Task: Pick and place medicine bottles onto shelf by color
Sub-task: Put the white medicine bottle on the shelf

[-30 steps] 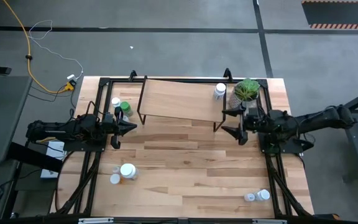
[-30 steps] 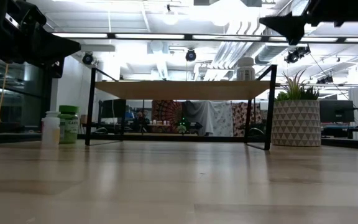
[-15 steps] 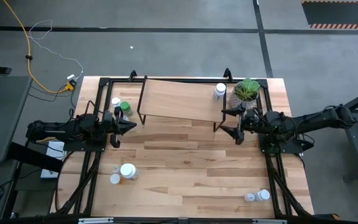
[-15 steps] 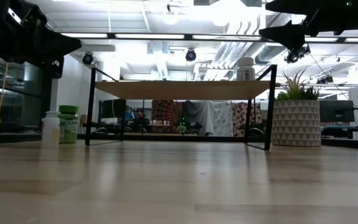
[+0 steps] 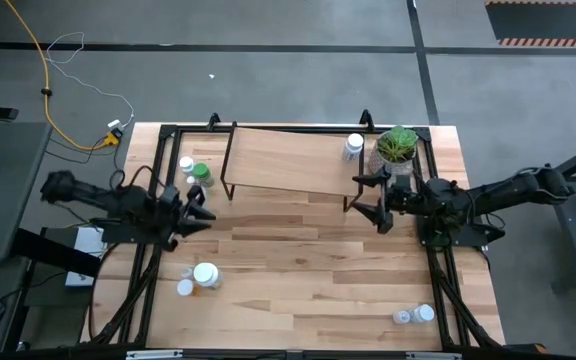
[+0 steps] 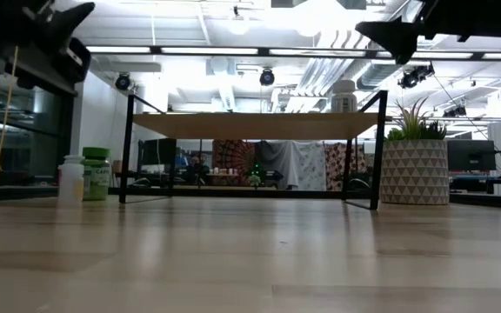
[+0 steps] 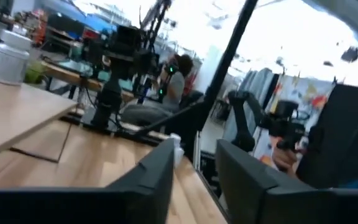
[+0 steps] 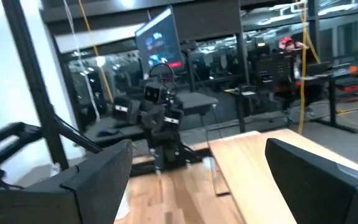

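From above, the left gripper (image 5: pixel 196 213) hangs over the table's left side, just below the green-capped bottle (image 5: pixel 201 173) and its small white neighbour (image 5: pixel 186 165). Its fingers (image 7: pixel 149 177) show in the left wrist view, parted by a narrow gap with nothing between them. The low view shows these two bottles standing upright on the tabletop left of the shelf (image 6: pixel 259 124). The high view shows two white bottles (image 5: pixel 200 277) near the front left and a white pair (image 5: pixel 415 315) at the front right. One white bottle (image 5: pixel 354 146) stands on the shelf's right end, beside the potted plant (image 5: pixel 397 146). The right gripper (image 5: pixel 368 198) hovers at the shelf's right front corner, fingers (image 8: pixel 98 171) spread wide, empty.
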Robot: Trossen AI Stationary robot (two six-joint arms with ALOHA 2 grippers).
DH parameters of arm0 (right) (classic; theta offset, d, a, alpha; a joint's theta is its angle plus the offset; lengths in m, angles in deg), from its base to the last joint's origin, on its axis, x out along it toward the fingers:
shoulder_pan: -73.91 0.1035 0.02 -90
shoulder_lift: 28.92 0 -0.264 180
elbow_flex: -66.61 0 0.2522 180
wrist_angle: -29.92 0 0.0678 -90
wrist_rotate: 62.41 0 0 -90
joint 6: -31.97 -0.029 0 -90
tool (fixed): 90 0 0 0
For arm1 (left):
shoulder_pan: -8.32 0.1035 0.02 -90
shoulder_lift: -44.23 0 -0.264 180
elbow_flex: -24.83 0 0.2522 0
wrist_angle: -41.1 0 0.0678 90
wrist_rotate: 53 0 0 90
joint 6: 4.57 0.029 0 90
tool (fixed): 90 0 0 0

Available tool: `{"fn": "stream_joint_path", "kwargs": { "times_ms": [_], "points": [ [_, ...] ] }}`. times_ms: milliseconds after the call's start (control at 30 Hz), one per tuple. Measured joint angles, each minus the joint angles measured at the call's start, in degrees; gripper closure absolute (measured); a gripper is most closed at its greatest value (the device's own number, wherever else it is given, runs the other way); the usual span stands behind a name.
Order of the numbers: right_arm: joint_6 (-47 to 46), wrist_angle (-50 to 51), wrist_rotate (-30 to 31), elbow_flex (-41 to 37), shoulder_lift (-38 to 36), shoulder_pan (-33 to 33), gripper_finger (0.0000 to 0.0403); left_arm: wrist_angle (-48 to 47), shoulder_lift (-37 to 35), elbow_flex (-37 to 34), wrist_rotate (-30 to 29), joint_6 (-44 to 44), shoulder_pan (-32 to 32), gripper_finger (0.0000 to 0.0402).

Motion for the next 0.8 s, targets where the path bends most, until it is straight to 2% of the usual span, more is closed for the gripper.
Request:
{"fn": "stream_joint_path", "kwargs": {
  "times_ms": [233, 300, 367, 500, 600, 700, 800],
  "points": [
    [-1.14, 0.32, -0.41, 0.0, 0.68, 0.0, 0.0045, -1.58, 15.24, 10.87, -14.2, 10.18, -12.82, 0.0185],
    [-1.14, 0.33, -0.41, 0.0, 0.68, 0.0, 0.0045, -5.51, 19.89, 15.7, -17.46, 11.71, -15.07, 0.0169],
    [-1.34, 0.34, -0.53, 0.0, 0.68, 0.0, 0.0045, -13.44, 24.1, 21.46, -19.84, 10.83, -16.73, 0.0158],
    [-1.64, 0.34, -0.73, 0.0, 0.68, 0.0, 0.0045, -32.62, 32.32, 34.25, -21.36, 3.01, -19.65, 0.0149],
    [-2.91, 0.54, -0.89, 0.0, 0.68, 0.0, 0.0045, -45.98, 38.34, 42.51, -19.38, -5.3, -22.23, 0.0149],
    [-3.06, 0.87, -1.14, 0.0, 0.68, 0.0, 0.0045, -55.88, 44.09, 48.28, -16.3, -14.08, -25.26, 0.0149],
    [-3.06, 1.02, -1.17, 0.0, 0.68, 0.0, 0.0045, -63.36, 49.27, 50.92, -15.12, -20.86, -28.68, 0.0149]
  ]
}}
